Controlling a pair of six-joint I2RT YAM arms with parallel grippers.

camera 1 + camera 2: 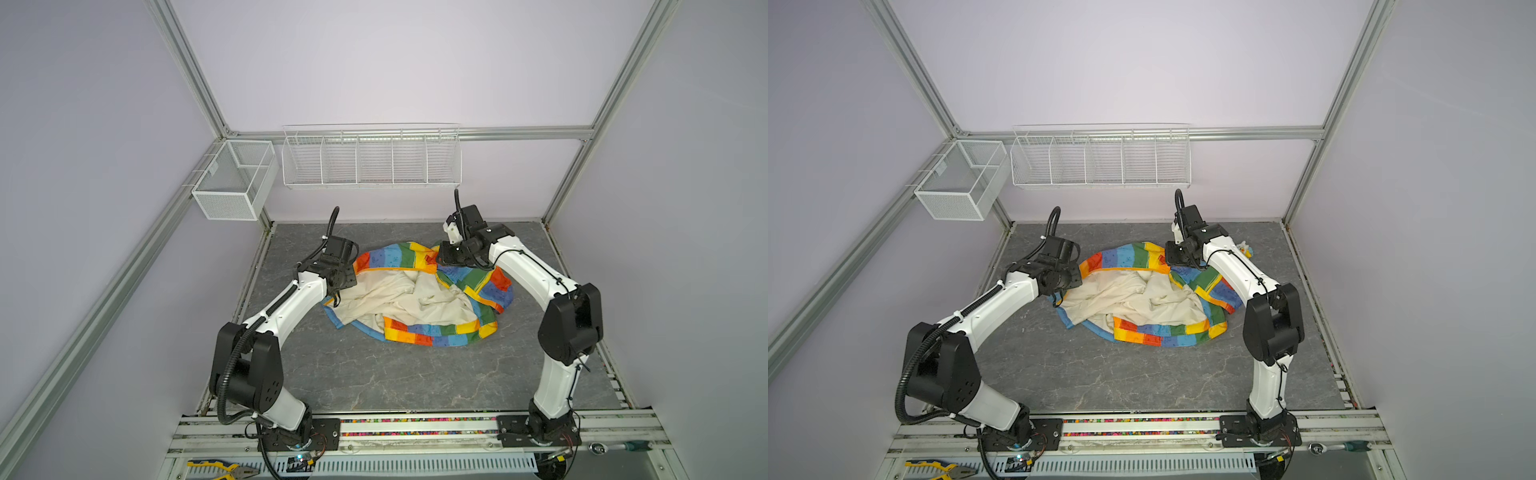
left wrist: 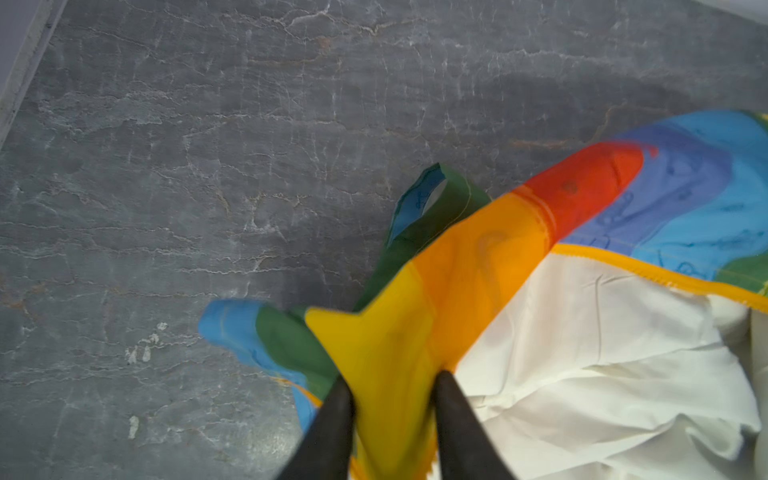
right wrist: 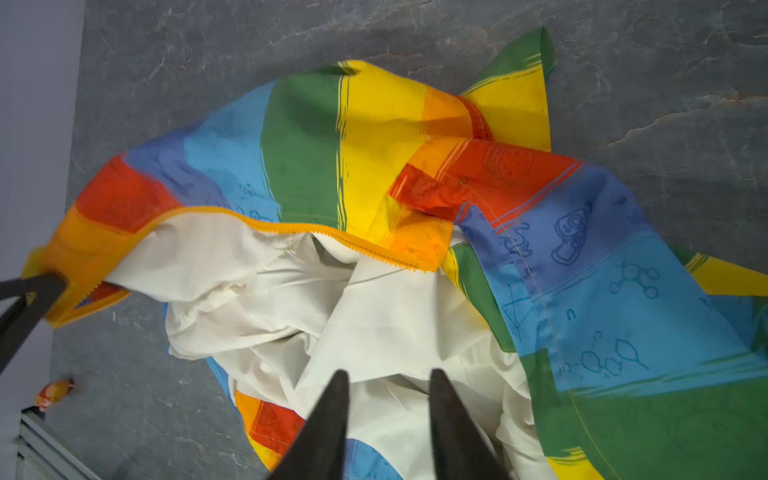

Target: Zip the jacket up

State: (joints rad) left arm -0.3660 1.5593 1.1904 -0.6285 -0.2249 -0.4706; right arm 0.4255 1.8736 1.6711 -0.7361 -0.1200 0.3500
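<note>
The jacket (image 1: 415, 291) (image 1: 1142, 299) lies crumpled and open on the grey tabletop, its cream lining up and rainbow stripes around the rim. Its orange-edged zipper (image 3: 291, 226) (image 2: 665, 276) runs unjoined along the far flap. My left gripper (image 2: 392, 376) is at the jacket's left corner, fingers apart, with a blurred yellow-orange fold (image 2: 395, 353) lying between them. My right gripper (image 3: 390, 371) hovers over the cream lining (image 3: 374, 311) near the far right of the jacket, open with nothing between its fingers. In both top views the wrists hide both sets of fingertips.
A tiny white-yellow toy (image 1: 1245, 249) lies behind the right arm. On the back wall hangs a white wire rack (image 1: 372, 158) and on the left wall a mesh basket (image 1: 232, 178). Pliers (image 1: 220, 469) and a ratchet tool (image 1: 619, 446) lie on the front rail.
</note>
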